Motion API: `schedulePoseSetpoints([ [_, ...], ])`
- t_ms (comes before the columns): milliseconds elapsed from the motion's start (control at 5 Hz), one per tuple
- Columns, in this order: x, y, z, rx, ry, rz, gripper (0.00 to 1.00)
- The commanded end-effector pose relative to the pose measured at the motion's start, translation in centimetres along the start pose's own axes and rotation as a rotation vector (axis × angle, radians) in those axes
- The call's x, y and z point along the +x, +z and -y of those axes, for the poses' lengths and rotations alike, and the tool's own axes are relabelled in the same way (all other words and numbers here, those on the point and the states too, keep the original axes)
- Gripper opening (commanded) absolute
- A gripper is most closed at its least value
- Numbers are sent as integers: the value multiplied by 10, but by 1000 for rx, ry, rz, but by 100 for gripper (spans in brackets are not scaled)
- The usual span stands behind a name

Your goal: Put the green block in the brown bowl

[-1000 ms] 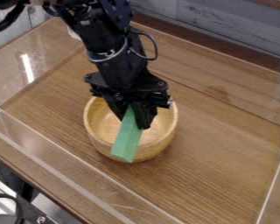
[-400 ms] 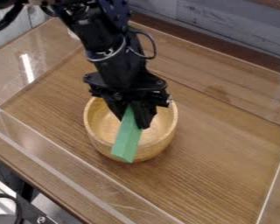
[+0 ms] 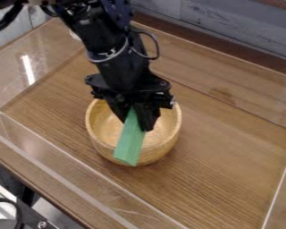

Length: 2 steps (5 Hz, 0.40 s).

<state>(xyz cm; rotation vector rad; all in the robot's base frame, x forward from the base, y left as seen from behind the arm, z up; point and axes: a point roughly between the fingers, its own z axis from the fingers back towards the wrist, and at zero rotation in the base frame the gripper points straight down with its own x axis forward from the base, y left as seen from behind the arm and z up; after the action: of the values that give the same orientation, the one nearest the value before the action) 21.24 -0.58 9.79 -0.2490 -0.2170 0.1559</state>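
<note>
The brown bowl point(image 3: 105, 137) sits on the wooden table near the middle of the view. A long bright green block point(image 3: 131, 143) slants across it, its lower end resting over the bowl's front rim and its upper end between the black fingers. My gripper point(image 3: 136, 111) points steeply down over the bowl's far side and is shut on the block's top end. The black arm rises up and to the left behind it. The far part of the bowl's inside is hidden by the gripper.
A clear low wall point(image 3: 26, 67) borders the wooden tabletop point(image 3: 229, 125) on the left and front. A grey plank backdrop point(image 3: 241, 22) runs along the back. Cables point(image 3: 8, 210) hang at the bottom left, off the table.
</note>
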Motion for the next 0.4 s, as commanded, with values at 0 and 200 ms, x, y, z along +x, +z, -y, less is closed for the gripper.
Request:
schedulePoseSetpoints([
  [0, 5, 7, 0, -3, -6, 37, 0],
  [200, 5, 7, 0, -5, -4, 38, 0],
])
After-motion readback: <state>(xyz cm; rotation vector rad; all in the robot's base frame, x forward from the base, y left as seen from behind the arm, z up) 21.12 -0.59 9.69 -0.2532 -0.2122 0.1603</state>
